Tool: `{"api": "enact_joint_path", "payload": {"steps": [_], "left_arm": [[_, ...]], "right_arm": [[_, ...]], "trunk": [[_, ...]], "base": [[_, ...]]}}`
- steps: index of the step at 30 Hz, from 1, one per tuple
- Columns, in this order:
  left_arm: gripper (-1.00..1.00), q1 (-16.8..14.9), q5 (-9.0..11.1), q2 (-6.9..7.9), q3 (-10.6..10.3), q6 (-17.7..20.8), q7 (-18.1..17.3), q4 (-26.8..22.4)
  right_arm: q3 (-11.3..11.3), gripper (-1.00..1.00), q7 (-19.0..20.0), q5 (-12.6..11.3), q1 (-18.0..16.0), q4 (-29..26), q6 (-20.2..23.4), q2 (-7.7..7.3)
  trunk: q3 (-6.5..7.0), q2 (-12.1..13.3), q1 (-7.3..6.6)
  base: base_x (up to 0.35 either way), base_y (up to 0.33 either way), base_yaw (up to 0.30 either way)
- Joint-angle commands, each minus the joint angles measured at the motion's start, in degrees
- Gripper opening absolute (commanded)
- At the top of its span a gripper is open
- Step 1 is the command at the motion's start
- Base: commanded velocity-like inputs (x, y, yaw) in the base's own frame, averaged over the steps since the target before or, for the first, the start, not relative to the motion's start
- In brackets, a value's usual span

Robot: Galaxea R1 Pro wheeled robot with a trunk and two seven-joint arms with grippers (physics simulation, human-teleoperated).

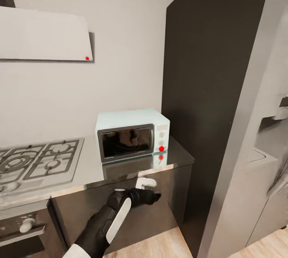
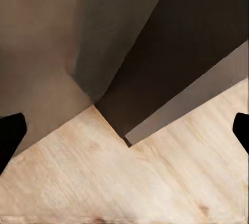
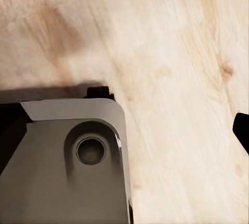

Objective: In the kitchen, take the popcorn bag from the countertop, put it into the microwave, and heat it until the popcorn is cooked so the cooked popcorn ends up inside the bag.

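Note:
The pale mint-blue microwave [image 1: 132,134] stands on the grey glossy countertop [image 1: 92,170] at its right end, against the wall. Its dark glass door is closed and a red dot light glows beside the knobs. The popcorn bag is out of view. My left arm reaches forward below the countertop's front edge, with the left gripper [image 1: 154,196] in front of the dark cabinet fronts. In the left wrist view the left gripper [image 2: 124,133] is open over wooden floor, nothing between its fingertips [image 2: 10,135]. The right gripper [image 3: 124,130] hangs open over the floor beside my grey base [image 3: 67,167].
A gas hob [image 1: 36,162] fills the countertop left of the microwave, with a white hood [image 1: 44,34] above and an oven [image 1: 24,230] below. A tall dark panel [image 1: 208,90] and a grey fridge [image 1: 256,150] close off the right. Wooden floor [image 1: 160,246] lies below.

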Motion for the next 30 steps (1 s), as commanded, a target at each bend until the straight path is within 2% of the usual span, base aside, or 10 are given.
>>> {"api": "enact_joint_path", "payload": {"steps": [1, 2, 3, 8, 12, 16, 19, 23, 27, 30], "left_arm": [[1.0, -0.06, 1.22, 0.0, -0.03, -4.09, 0.01, 5.59], [1.0, -0.08, 2.09, 0.0, -0.06, -12.3, 0.04, 18.0], [1.0, -0.08, 2.22, 0.0, -0.06, -15.31, -0.18, 23.55], [1.0, -0.07, 3.44, 0.03, 0.05, -24.88, -0.91, 43.41], [1.0, 0.03, 7.91, 0.93, 0.33, -36.71, -5.77, 60.6], [1.0, 1.96, 11.22, 5.53, 0.45, -38.13, -6.6, 62.07], [1.0, 8.62, 12.63, 7.62, 0.46, -38.97, -6.65, 62.16], [1.0, 13.1, 13.47, 9.36, 0.51, -41.06, -6.2, 62.16], [1.0, 13.67, 19.03, 10.49, 0.47, -41.47, -5.6, 62.19], [1.0, 13.7, 19.83, 10.48, 0.42, -41.75, -5.6, 62.14]], "right_arm": [[-0.48, 1.0, -0.2, 0.58, -0.07, 0.19, -0.34, 0.02], [-0.48, 1.0, -0.2, 0.59, -0.09, 0.19, -0.34, 0.0], [-0.48, 1.0, -0.2, 0.59, -0.08, 0.19, -0.34, 0.03], [-0.48, 1.0, -0.2, 0.67, -0.06, 0.19, -0.34, 0.11], [-0.48, 1.0, -0.2, 0.68, -0.05, 0.19, -0.4, 0.15], [-0.44, 1.0, -0.23, 0.68, -0.07, 0.19, -0.42, 0.15], [-0.45, 1.0, -0.26, 0.68, -0.07, 0.19, -0.41, 0.09], [-0.47, 1.0, -0.28, 0.68, -0.08, 0.19, -0.37, 0.01], [-0.47, 1.0, -0.29, 0.68, -0.1, 0.19, -0.4, 0.01], [-0.42, 1.0, -0.26, 0.68, -0.08, 0.19, -0.15, 0.14]], "trunk": [[-0.07, -0.07, -0.03], [-0.07, -0.07, -0.03], [-0.07, -0.07, -0.03], [-0.07, -0.07, -0.03], [-0.07, -0.07, -0.03], [-0.07, -0.07, -0.03], [-0.07, -0.07, -0.03], [-0.07, -0.07, -0.03], [-0.07, -0.07, -0.03], [-0.07, -0.07, -0.03]], "base": [[-0.334, 0.0, 0.0], [-0.334, 0.0, 0.0], [-0.334, 0.0, 0.0], [-0.217, 0.0, 0.0], [-0.032, 0.0, 0.0], [-0.001, 0.0, 0.0], [0.0, 0.0, 0.0], [0.0, 0.0, 0.0], [0.0, 0.0, 0.0], [0.0, 0.0, 0.007]]}}
